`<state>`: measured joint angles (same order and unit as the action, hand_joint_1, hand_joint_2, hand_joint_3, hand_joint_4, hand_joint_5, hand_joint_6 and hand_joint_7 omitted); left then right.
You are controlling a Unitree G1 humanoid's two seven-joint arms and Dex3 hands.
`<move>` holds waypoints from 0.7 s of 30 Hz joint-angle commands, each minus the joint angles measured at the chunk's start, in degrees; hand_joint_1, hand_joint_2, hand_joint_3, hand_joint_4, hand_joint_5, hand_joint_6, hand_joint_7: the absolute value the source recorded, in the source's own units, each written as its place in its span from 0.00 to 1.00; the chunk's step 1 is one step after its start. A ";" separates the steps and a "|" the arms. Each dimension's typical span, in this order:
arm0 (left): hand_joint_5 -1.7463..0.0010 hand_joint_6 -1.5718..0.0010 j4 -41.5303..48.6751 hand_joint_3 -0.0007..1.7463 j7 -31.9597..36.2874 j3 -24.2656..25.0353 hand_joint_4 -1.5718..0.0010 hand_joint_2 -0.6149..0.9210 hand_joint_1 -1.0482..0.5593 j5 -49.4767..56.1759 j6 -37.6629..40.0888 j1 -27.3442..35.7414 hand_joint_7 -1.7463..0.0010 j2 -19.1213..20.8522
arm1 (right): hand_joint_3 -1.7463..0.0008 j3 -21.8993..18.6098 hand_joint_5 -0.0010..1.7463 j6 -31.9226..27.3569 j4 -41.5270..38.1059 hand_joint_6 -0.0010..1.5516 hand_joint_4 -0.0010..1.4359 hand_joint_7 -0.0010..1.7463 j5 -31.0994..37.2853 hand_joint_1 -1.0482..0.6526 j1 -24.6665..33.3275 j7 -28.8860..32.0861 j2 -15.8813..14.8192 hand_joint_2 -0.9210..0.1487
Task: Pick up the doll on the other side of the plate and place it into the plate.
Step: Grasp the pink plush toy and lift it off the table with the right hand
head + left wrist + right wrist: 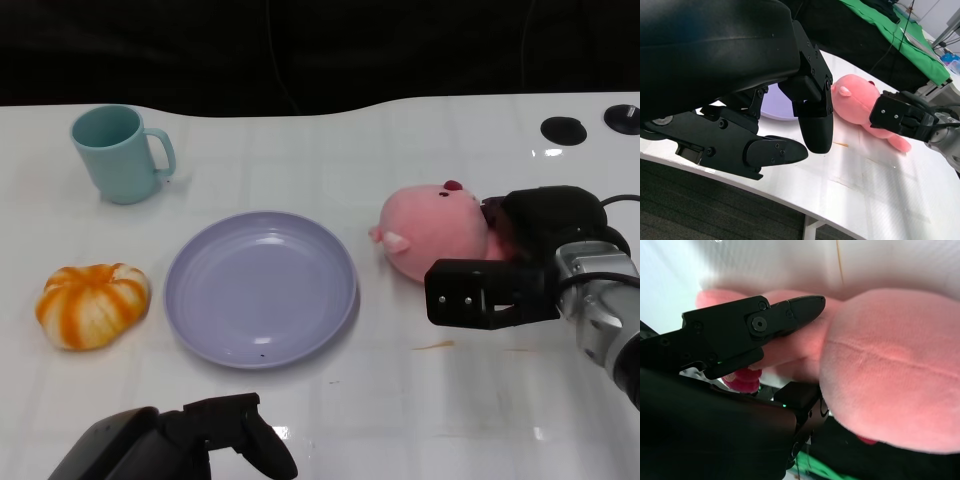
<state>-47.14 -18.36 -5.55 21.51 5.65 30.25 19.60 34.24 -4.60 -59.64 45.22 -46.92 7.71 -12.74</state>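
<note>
Nearest, the left hand [190, 440] hangs idle at the table's [420, 420] front edge, fingers loosely curled on nothing, out of the way. Beyond it sits one lilac plate [262, 288], bare, ready to receive. At its right side lies the one pink doll [433, 231], just beside the rim, not in it. Fingers of the right hand [505, 270] are still open on either side of the doll's body, starting to close, evidently to lift it. One orange pumpkin [92, 304] lies left; one teal mug [118, 153] stands farthest.
</note>
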 commanded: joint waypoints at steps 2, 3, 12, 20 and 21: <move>0.01 0.57 -0.33 0.23 0.26 -0.67 0.59 1.00 0.48 0.34 -1.66 1.03 0.44 0.26 | 0.89 0.44 0.81 1.82 0.00 0.67 0.57 0.00 -0.29 0.42 1.47 -0.18 -0.19 0.00; 0.01 0.57 -0.53 0.23 0.27 -0.68 0.59 1.00 0.48 0.43 -1.65 1.25 0.44 0.25 | 0.89 0.53 0.82 2.06 0.27 0.67 0.56 0.00 -0.18 0.42 1.70 0.02 -0.34 0.00; 0.02 0.57 -2.10 0.22 -0.20 -0.06 0.59 1.00 0.48 0.35 -0.64 2.05 0.44 0.16 | 0.89 -1.51 0.99 -0.85 4.02 0.80 0.55 0.07 -1.78 0.45 3.24 -0.42 -0.18 0.00; 0.02 0.57 -2.14 0.24 -0.87 1.06 0.60 1.00 0.48 -1.08 -0.43 1.58 0.44 0.56 | 0.83 -6.32 1.00 -3.61 9.83 0.50 0.57 0.67 -4.68 0.43 5.87 2.33 -1.31 0.00; 0.02 0.57 -2.12 0.24 -0.94 1.13 0.60 1.00 0.47 -1.15 -0.46 1.55 0.44 0.70 | 0.83 -6.88 1.00 -3.66 10.87 0.49 0.57 0.68 -4.95 0.43 6.42 2.47 -1.57 0.00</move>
<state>-47.86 -18.40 -4.45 20.41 5.89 31.54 19.55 28.55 -7.84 -50.00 41.45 -41.69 9.78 -13.22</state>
